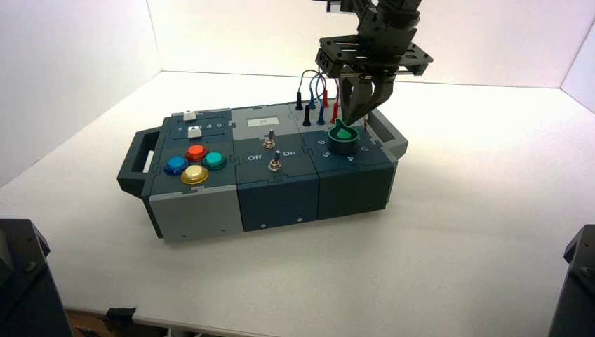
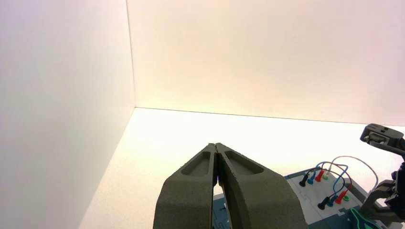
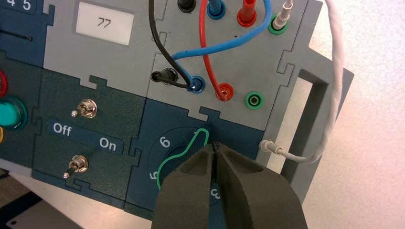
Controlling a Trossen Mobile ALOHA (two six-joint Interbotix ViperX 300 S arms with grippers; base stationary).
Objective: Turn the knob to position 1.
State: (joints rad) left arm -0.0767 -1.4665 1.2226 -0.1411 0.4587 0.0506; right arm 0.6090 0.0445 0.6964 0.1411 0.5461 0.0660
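The knob point(image 1: 343, 137) sits on the right part of the box point(image 1: 210, 207), dark with a green teardrop top. My right gripper point(image 1: 349, 121) hangs just over it, fingers shut with nothing between them. In the right wrist view the right gripper point(image 3: 216, 145) covers most of the knob point(image 3: 197, 145). The green pointer's narrow end shows past the 6, aimed toward the wire sockets. The numbers 6, 5 and 3 show around the dial. My left gripper point(image 2: 216, 145) is shut and held off to the box's left, out of the high view.
Two metal toggle switches point(image 3: 87, 108) stand by Off and On lettering. Coloured push buttons point(image 1: 195, 163) fill the box's left. Behind the knob are plugged wires point(image 1: 317, 95), a loose white plug point(image 3: 270, 147), a display point(image 3: 105, 23) and the side handle point(image 3: 310, 95).
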